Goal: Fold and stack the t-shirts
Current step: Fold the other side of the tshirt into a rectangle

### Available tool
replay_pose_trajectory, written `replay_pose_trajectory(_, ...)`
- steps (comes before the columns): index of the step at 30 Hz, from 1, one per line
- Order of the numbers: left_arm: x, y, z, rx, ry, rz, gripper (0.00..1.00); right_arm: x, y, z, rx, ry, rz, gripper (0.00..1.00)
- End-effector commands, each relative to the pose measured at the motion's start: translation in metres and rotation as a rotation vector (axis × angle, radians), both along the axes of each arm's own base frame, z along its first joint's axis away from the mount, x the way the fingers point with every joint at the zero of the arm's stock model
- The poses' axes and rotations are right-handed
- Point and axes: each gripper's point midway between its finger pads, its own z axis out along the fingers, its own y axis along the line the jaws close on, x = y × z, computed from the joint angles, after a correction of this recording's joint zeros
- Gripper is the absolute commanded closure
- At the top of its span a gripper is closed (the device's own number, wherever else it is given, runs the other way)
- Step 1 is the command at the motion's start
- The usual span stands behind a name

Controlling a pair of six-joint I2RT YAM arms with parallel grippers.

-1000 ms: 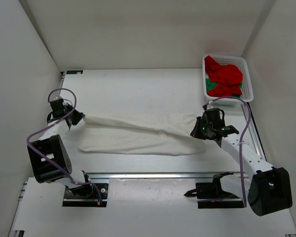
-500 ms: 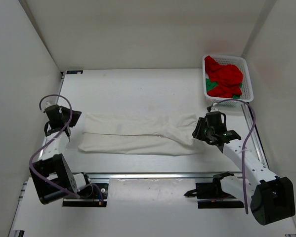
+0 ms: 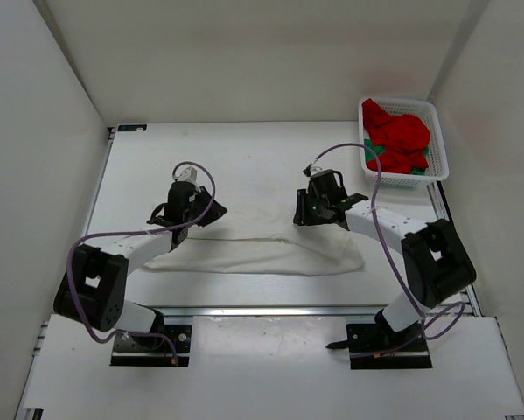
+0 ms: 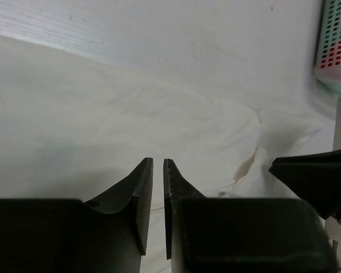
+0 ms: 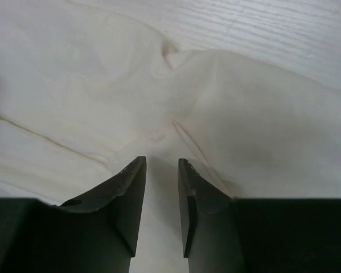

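Note:
The white t-shirt (image 3: 262, 254) lies flat on the table as a long folded band, and it fills the left wrist view (image 4: 102, 114) and the right wrist view (image 5: 73, 85). My left gripper (image 3: 205, 214) hovers over its far left part, jaws a narrow slit apart (image 4: 157, 161) with nothing between them. Over the far right part, my right gripper (image 3: 307, 210) is open (image 5: 161, 160) and empty above a crease. The red t-shirt (image 3: 401, 136) and the green t-shirt (image 3: 372, 149) lie bunched in the basket.
The white lattice basket (image 3: 438, 140) stands at the back right corner, its edge visible in the left wrist view (image 4: 335, 40). White walls close in the table on the left, back and right. Metal rails run along the near edge (image 3: 270, 311).
The right gripper has opened. Both arms have swung inward over the shirt, which has dropped flat.

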Motion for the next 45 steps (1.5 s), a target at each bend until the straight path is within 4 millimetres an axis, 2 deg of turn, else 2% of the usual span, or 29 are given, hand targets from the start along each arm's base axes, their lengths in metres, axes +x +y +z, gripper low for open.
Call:
replay_pose_trajectory(1,0.002,-0.016,0.007,-0.029,-0.037,-0.052,0.76,0.034,0.015,0.025,0.050,-0.115,0.028,0.71)
replay_pose_trajectory(4,-0.010,-0.032,0.001,-0.053,-0.026,-0.099,0.76,0.032,0.015,0.012,0.027,-0.085,0.036,0.70)
replay_pose_trajectory(7,-0.018,-0.041,-0.002,-0.063,-0.026,-0.117,0.76,0.023,0.017,-0.001,0.027,-0.052,0.046,0.65)
replay_pose_trajectory(10,-0.026,-0.048,-0.008,-0.075,-0.011,-0.132,0.77,0.017,0.019,-0.008,0.056,-0.028,0.069,0.65)
replay_pose_trajectory(12,-0.028,-0.048,-0.012,-0.081,-0.001,-0.136,0.77,0.012,0.017,-0.010,0.079,-0.011,0.076,0.71)
replay_pose_trajectory(15,-0.032,-0.049,-0.017,-0.080,0.004,-0.140,0.78,0.000,0.016,-0.011,0.100,0.008,0.096,0.90)
replay_pose_trajectory(18,-0.034,-0.050,-0.016,-0.083,0.003,-0.141,0.78,-0.014,0.018,-0.012,0.081,0.029,0.110,0.99)
replay_pose_trajectory(20,-0.034,-0.052,-0.016,-0.086,0.003,-0.146,0.78,-0.023,0.016,-0.001,0.075,0.004,0.102,1.00)
replay_pose_trajectory(21,-0.035,-0.055,-0.013,-0.092,-0.002,-0.152,0.78,-0.034,0.019,-0.003,0.073,0.014,0.111,1.00)
replay_pose_trajectory(23,-0.036,-0.058,-0.013,-0.094,-0.006,-0.165,0.78,-0.045,0.024,0.008,0.085,-0.012,0.123,1.00)
replay_pose_trajectory(26,-0.036,-0.058,-0.010,-0.107,-0.007,-0.163,0.78,-0.073,0.027,0.004,0.043,0.024,0.130,1.00)
replay_pose_trajectory(27,-0.038,-0.057,-0.015,-0.103,0.006,-0.161,0.79,-0.082,0.030,0.001,0.038,0.040,0.130,1.00)
replay_pose_trajectory(29,-0.035,-0.057,-0.009,-0.113,-0.009,-0.159,0.78,-0.099,0.032,-0.006,0.031,0.080,0.133,0.93)
replay_pose_trajectory(31,-0.035,-0.057,-0.007,-0.114,-0.014,-0.160,0.78,-0.117,0.038,-0.010,0.039,0.112,0.170,0.81)
replay_pose_trajectory(33,-0.035,-0.055,-0.004,-0.116,-0.017,-0.155,0.79,-0.127,0.048,-0.001,0.058,0.108,0.213,0.80)
replay_pose_trajectory(36,-0.032,-0.055,0.005,-0.126,-0.037,-0.148,0.77,-0.119,0.045,0.022,0.062,0.062,0.205,0.77)
replay_pose_trajectory(38,-0.030,-0.054,0.007,-0.117,-0.047,-0.145,0.78,-0.103,0.043,0.040,0.083,-0.002,0.187,0.77)
replay_pose_trajectory(40,-0.031,-0.057,0.006,-0.108,-0.047,-0.150,0.78,-0.075,0.026,0.049,0.102,-0.054,0.110,0.81)
replay_pose_trajectory(42,-0.032,-0.060,0.003,-0.111,-0.038,-0.157,0.78,-0.051,0.014,0.039,0.109,-0.055,0.069,0.84)
replay_pose_trajectory(43,-0.030,-0.061,0.008,-0.119,-0.045,-0.155,0.77,-0.040,0.005,0.029,0.097,-0.036,0.031,0.88)
replay_pose_trajectory(44,-0.031,-0.060,0.002,-0.109,-0.034,-0.159,0.78,-0.028,0.001,0.032,0.103,-0.045,0.024,0.94)
replay_pose_trajectory(45,-0.031,-0.062,0.002,-0.110,-0.033,-0.161,0.78,-0.025,0.003,0.019,0.082,-0.011,0.038,0.99)
